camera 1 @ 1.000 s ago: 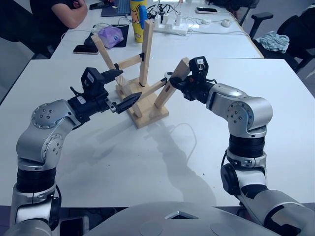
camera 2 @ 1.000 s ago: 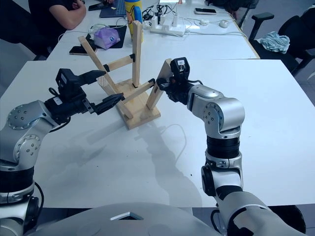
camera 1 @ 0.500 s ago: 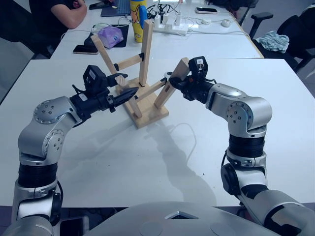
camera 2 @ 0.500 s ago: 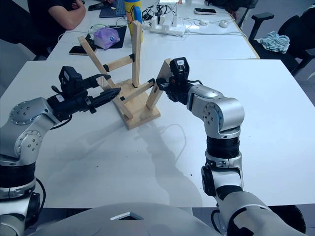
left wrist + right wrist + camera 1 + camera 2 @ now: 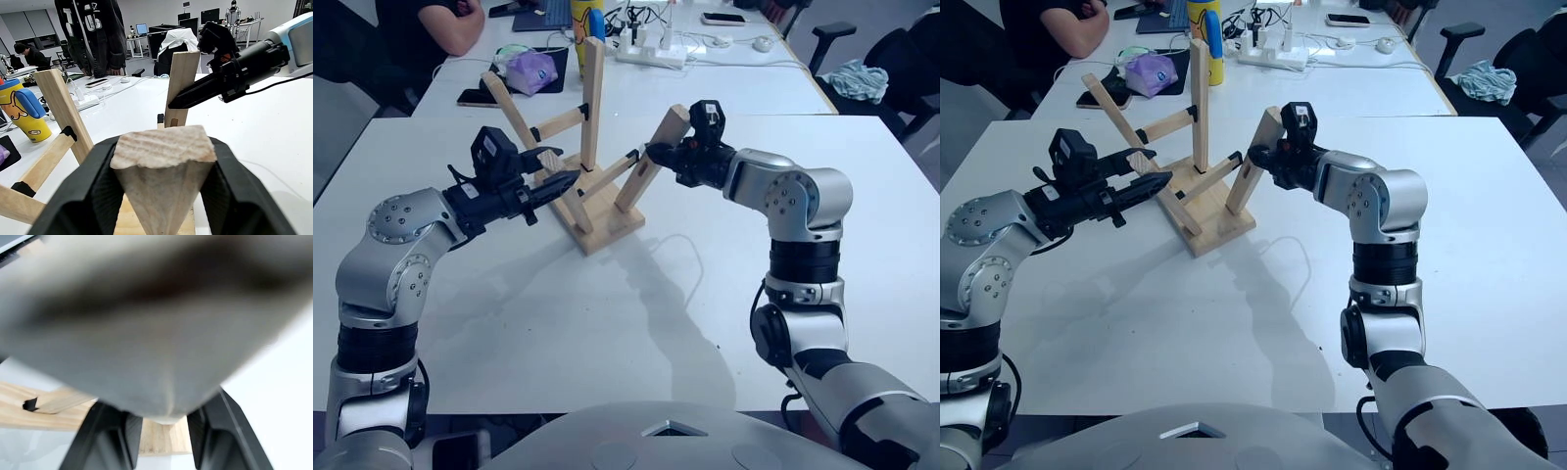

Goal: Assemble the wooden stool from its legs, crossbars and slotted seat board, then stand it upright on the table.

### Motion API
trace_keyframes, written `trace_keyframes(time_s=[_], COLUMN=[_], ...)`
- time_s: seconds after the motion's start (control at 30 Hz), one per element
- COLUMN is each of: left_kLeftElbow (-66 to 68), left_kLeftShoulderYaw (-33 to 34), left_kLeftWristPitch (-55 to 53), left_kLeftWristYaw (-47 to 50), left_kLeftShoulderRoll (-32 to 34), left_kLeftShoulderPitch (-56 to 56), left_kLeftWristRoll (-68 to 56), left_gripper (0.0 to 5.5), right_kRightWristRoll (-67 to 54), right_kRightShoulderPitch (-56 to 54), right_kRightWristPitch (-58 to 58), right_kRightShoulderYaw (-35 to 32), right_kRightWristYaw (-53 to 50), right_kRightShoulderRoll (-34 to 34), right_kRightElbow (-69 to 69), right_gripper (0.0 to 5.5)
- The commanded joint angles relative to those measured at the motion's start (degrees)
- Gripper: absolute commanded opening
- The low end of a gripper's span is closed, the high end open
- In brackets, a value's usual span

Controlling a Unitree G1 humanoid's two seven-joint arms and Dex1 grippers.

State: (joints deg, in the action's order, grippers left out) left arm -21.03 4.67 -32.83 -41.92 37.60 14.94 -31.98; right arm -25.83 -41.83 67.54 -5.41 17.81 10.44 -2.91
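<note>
The stool (image 5: 590, 201) lies upside down near the middle of the table (image 5: 656, 304), its seat board (image 5: 607, 230) flat on the surface and its four legs pointing up. At the left, the left gripper (image 5: 558, 174) is level with the top of the near leg (image 5: 161, 144). In the left wrist view its fingers (image 5: 98, 186) are clamped narrowly on that leg's end, with wood touching both pads. Behind it, the far leg (image 5: 508, 103) tilts outward to the left. The upper crossbar (image 5: 558, 122) joins this leg to the upright leg (image 5: 592, 98), which stands close to vertical at the rear of the board. The lower crossbar (image 5: 612, 173) runs from the near leg up to the right leg (image 5: 640, 184), which leans outward to the right. The right gripper (image 5: 654, 153) is at the upper part of the right leg. Its fingers (image 5: 111, 438) straddle the leg, one on each side, closed against the wood. The right wrist view is blurred close up, so the exact contact area cannot be determined.
</note>
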Motion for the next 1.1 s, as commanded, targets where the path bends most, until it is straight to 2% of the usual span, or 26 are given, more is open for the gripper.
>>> trace_keyframes(time_s=[0.03,0.43,0.8,1.1], left_kLeftElbow=[1.36,2.13,3.56,5.0], left_kLeftShoulderYaw=[-1.34,-2.61,-4.27,-6.29], left_kLeftWristPitch=[-1.68,-1.08,-0.7,-0.76], left_kLeftWristYaw=[-3.99,-5.22,-7.19,-9.17], left_kLeftShoulderRoll=[2.32,3.31,4.65,6.38], left_kLeftShoulderPitch=[-1.47,-2.05,-0.62,0.79], left_kLeftWristRoll=[-0.41,-0.34,-0.19,0.08], left_gripper=[2.03,2.03,2.03,2.04], right_kRightWristRoll=[3.16,4.25,2.69,5.06], right_kRightShoulderPitch=[3.58,-2.64,-9.82,-13.65], right_kRightWristPitch=[2.92,-3.58,-7.34,-13.18], right_kRightShoulderYaw=[1.9,4.64,2.22,5.2], right_kRightWristYaw=[-0.12,3.23,5.06,8.5], right_kRightShoulderRoll=[1.63,2.53,1.15,0.59], right_kRightElbow=[-16.0,-27.72,-41.72,-48.82], right_gripper=[1.05,1.05,1.05,1.05])
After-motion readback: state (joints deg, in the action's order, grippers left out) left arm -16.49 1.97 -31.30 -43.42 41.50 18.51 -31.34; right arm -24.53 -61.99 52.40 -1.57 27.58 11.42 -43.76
